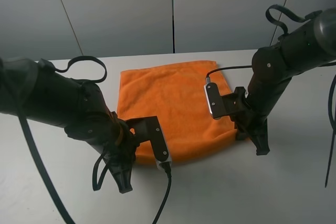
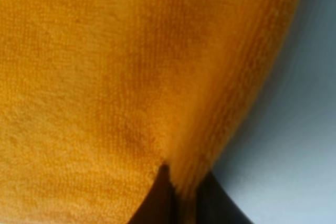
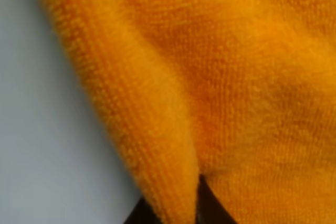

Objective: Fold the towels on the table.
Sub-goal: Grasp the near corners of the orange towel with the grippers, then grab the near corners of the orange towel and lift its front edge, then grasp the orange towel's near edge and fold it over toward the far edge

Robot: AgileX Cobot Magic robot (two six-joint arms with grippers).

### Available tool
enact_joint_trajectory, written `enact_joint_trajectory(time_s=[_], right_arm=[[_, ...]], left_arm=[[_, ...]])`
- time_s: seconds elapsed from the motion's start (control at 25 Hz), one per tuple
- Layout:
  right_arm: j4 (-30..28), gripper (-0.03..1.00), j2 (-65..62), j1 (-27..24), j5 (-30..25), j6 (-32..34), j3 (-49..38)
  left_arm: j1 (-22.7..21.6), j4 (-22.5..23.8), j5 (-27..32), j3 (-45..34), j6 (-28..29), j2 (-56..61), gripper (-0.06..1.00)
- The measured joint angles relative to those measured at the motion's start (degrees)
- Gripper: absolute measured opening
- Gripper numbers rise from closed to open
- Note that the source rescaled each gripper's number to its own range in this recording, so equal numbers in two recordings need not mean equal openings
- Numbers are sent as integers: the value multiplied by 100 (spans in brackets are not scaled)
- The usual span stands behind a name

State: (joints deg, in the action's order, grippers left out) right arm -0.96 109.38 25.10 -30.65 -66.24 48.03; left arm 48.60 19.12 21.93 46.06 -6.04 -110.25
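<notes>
Starting the first fold with left hand (image 2: 184, 200) and right hand (image 3: 176, 208) clamped on near corners of the towel (image 1: 173, 103), probably needing an even lift across the desk (image 1: 294, 182) toward its far edge.

The towel (image 1: 173, 108) covers the middle of the tabletop (image 1: 220, 192) and reaches almost to the far edge. The left arm (image 1: 58, 103) lies low across the left side, and the right arm (image 1: 278, 72) leans in from the right edge. Each arm's jaws pinch a near corner of the towel. Bare surface shows along the near edge between the arms, toward the near right corner and at the far left corner. A cable (image 1: 166, 192) trails to the near edge.
</notes>
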Motion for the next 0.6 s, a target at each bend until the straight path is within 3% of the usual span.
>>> enact_joint_trajectory(time_s=[0.32,0.6], right_arm=[[27,0,-11,0,-44,77,0],[323,0,-393,0,-101,171,-21]], left_arm=[[0,118,22,5,-10,-3,1],[5,992,350,13,-10,49,0]])
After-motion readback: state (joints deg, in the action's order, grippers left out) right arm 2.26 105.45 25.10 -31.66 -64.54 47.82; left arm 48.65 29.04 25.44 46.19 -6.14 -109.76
